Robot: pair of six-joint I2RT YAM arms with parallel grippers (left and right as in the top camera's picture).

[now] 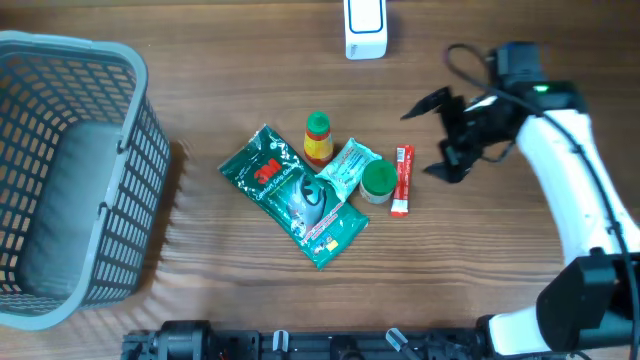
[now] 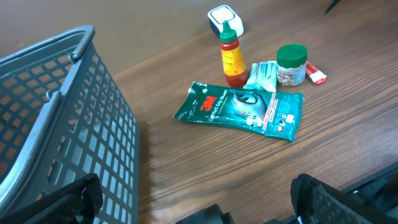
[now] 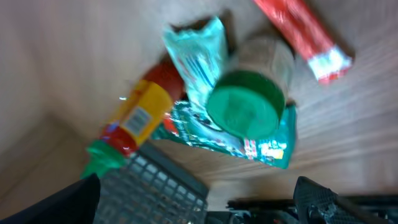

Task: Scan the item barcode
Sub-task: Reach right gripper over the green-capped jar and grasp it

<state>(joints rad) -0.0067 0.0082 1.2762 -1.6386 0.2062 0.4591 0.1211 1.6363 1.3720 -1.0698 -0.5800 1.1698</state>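
While right pincer (image 1: 417, 142) gapes empty | red sachet (image 1: 402, 180) lies near it

3M pouch (image 1: 295, 195) flat | sauce bottle (image 1: 318, 140), green-lidded jar (image 1: 378, 182) upright | red sachet (image 1: 402, 180) flat | white scanner (image 1: 365, 28) apart

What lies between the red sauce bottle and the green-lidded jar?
A small pale-teal packet lies between the sauce bottle and the jar, clearest in the overhead view.

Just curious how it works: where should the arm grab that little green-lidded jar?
Probably pinch the green-lidded jar across its round lid, coming straight down from above with the open right gripper. It stands upright, and only flat packets lie beside it.
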